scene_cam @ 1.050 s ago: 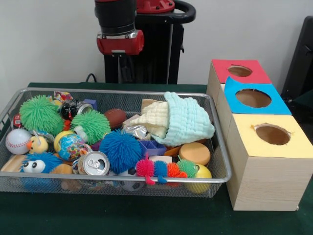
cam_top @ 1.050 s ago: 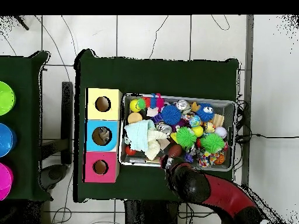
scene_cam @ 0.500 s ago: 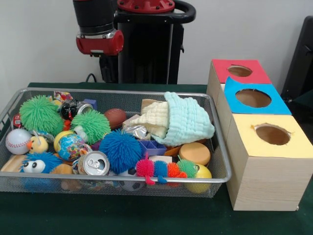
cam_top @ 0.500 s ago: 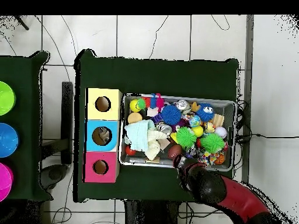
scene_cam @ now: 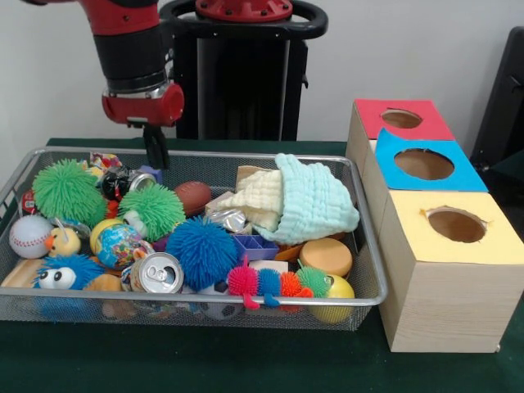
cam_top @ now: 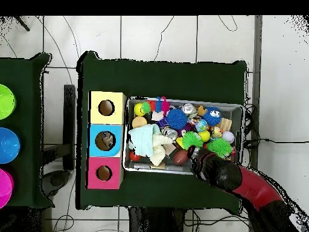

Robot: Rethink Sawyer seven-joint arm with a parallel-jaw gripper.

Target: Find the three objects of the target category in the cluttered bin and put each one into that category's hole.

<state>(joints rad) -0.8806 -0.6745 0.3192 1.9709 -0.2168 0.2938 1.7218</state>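
Observation:
A wire mesh bin (scene_cam: 205, 154) (cam_top: 181, 100) is crammed with toys. Among them are spiky balls in green (scene_cam: 65, 188) and blue (scene_cam: 201, 250), a baseball (scene_cam: 29, 236), a small brown football (scene_cam: 193, 196), an upright silver can (scene_cam: 157, 273), a crushed can (scene_cam: 135, 180) and folded cloths (scene_cam: 307, 203). My gripper (scene_cam: 155, 151) (cam_top: 196, 154) hangs over the bin's back left part in the front view, just above the crushed can, holding nothing that I can see. Beside the bin stand three boxes with round holes: red (scene_cam: 430, 123), blue (scene_cam: 467, 173) and yellow (scene_cam: 499, 241).
In the overhead view the arm (cam_top: 241, 184) covers the bin's lower right corner. The blue box's hole (cam_top: 106, 141) shows something grey inside. Coloured bowls (cam_top: 5, 145) sit on a separate table at the far left. The robot's black pedestal (scene_cam: 246, 74) rises behind the bin.
The arm has swung left in the front view and come down. The gripper now reaches the bin's back rim, where before it hung higher above it. The objects have not moved.

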